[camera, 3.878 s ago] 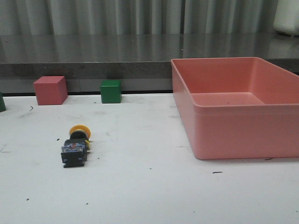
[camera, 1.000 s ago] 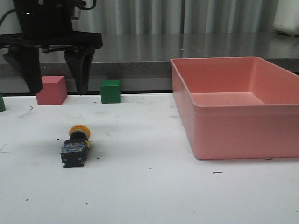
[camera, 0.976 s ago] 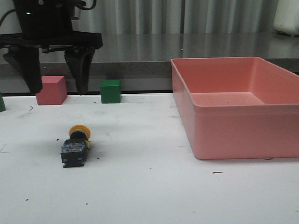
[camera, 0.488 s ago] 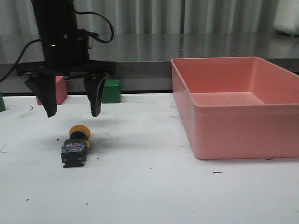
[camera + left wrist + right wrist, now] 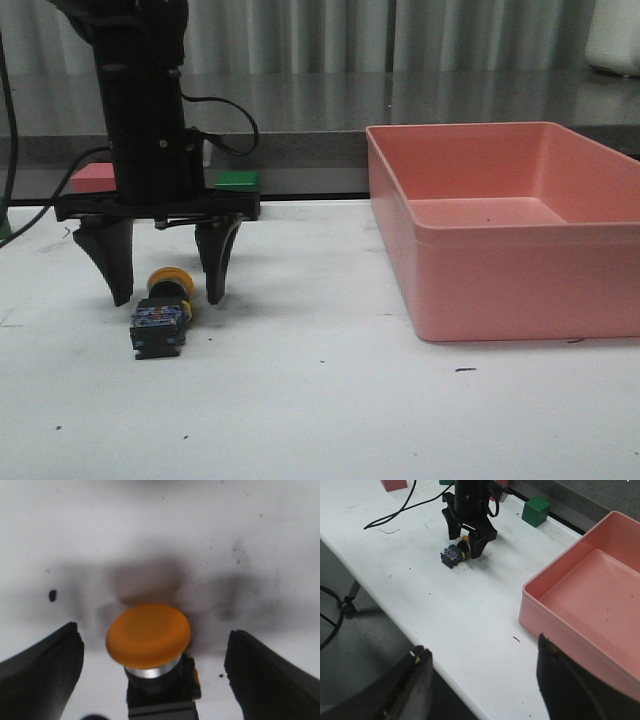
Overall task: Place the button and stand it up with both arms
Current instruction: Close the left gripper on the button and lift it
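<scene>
Item: the button [image 5: 162, 312], lying on its side on the white table [image 5: 330, 400], left of centre, yellow cap [image 5: 148, 635] pointing toward the far edge and blocky black base facing the camera; not yet standing. Attending it: the left gripper [image 5: 165, 268], hanging directly over the cap end with its fingers [image 5: 215, 262] spread wide, one on each side of the cap and clear of it, gripping nothing. The right gripper [image 5: 480, 680] is waiting high and well apart, off the near edge of the table, fingers likewise parted and empty. Surroundings: a pink bin [image 5: 510, 225] sitting to the right, a green cube [image 5: 238, 181] and a red cube [image 5: 92, 178] showing partly behind the left arm. Step in hand, by judgement: the approach to the first grasp. The next move is calling for lowering slightly and closing squarely across the collar or cap, since the rounded cap is likely to slip or roll if pinched off-centre.
</scene>
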